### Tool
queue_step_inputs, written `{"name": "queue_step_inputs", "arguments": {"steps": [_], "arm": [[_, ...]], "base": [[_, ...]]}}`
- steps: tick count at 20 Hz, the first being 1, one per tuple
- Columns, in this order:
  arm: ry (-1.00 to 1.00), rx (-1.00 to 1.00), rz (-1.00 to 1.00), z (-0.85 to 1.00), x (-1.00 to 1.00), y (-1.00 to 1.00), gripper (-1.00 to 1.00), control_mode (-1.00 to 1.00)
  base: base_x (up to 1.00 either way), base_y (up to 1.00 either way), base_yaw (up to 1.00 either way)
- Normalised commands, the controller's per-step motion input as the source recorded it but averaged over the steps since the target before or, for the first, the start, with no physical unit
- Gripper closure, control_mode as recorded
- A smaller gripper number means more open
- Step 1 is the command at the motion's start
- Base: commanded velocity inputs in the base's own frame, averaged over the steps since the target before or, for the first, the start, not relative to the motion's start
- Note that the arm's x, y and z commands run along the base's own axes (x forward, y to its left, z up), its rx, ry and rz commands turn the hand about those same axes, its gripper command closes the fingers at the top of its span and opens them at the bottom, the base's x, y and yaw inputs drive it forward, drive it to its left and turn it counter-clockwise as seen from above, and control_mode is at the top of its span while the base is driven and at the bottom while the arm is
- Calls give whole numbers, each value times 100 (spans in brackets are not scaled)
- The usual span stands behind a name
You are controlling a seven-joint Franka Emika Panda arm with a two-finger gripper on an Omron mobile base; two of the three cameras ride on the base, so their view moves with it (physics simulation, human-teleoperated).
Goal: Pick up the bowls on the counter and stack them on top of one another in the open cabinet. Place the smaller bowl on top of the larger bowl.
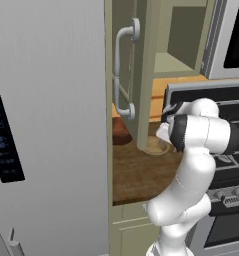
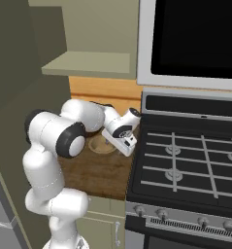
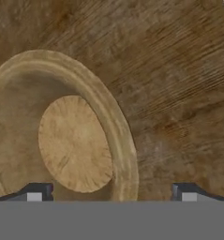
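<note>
The smaller bowl point(image 3: 62, 136) sits on the counter point(image 3: 179, 93) right under the gripper point(image 3: 111, 194), whose spread fingers straddle its near rim, probably lining up a rim pinch, nothing held yet. The larger bowl point(image 1: 120, 131) waits behind the cabinet door point(image 1: 143, 75), which crowds the reach; the stove point(image 2: 185, 160) is alongside.

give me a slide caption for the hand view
Open gripper straddling the rim of the light tan shallow round bowl on the dark brown wood-plank counter.
</note>
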Motion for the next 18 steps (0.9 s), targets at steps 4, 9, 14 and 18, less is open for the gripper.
{"name": "queue_step_inputs", "arguments": {"steps": [4, 9, 14, 18], "arm": [[0, 1, 0, -42, 16, 3, -100, -100], [1, 0, 0, -37, 26, 39, 100, -100], [2, 0, 0, -2, 8, 38, 100, -100], [0, 0, 0, 0, -4, 6, 100, -100]], "base": [[0, 0, 0], [0, 0, 0], [0, 0, 0], [0, 0, 0]]}}
